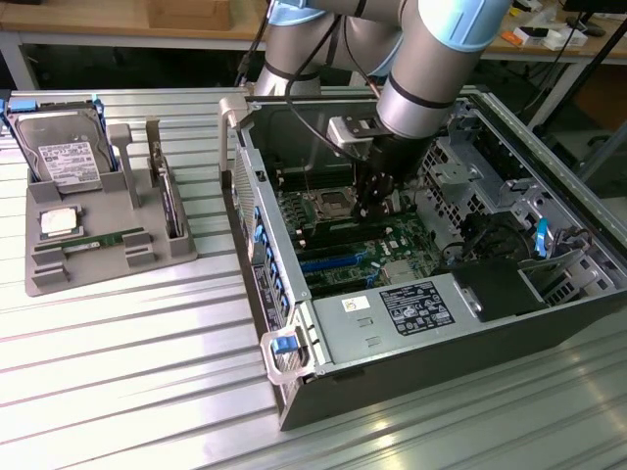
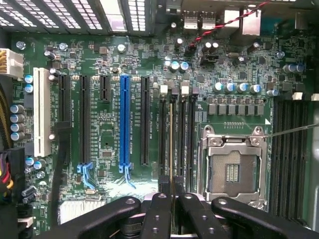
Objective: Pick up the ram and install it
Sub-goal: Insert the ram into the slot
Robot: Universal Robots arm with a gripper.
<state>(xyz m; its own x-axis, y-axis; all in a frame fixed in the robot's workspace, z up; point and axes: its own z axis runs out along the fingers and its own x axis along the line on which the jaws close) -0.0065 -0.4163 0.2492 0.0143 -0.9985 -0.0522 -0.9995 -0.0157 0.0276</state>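
1. Between the closed fingers of the gripper [image 2: 172, 199], the ram [image 2: 171, 144] stands edge-on over the memory slots [image 2: 177, 134].
2. Beside them sits the open processor socket [image 2: 232, 172].
3. Around lies the motherboard [image 2: 107, 124], inside the computer case [image 1: 411, 362].

Exterior view: camera sits high and off to one side, looking down at an angle across the ribbed metal desk [image 1: 118, 372]. Far enough back to take in the whole open computer case [image 1: 431, 284], the grey parts tray [image 1: 98, 264] at the exterior view's left, and the arm's lower part [image 1: 431, 59].

Wrist view: camera rides on the arm, close in, facing straight at the green motherboard [image 2: 109, 124] inside the case; the hand [image 2: 172, 201] sits at the frame edge.

Shared ground: the motherboard [image 1: 343, 230], its processor socket [image 2: 232, 169] [image 1: 328, 204] and the slots beside it.
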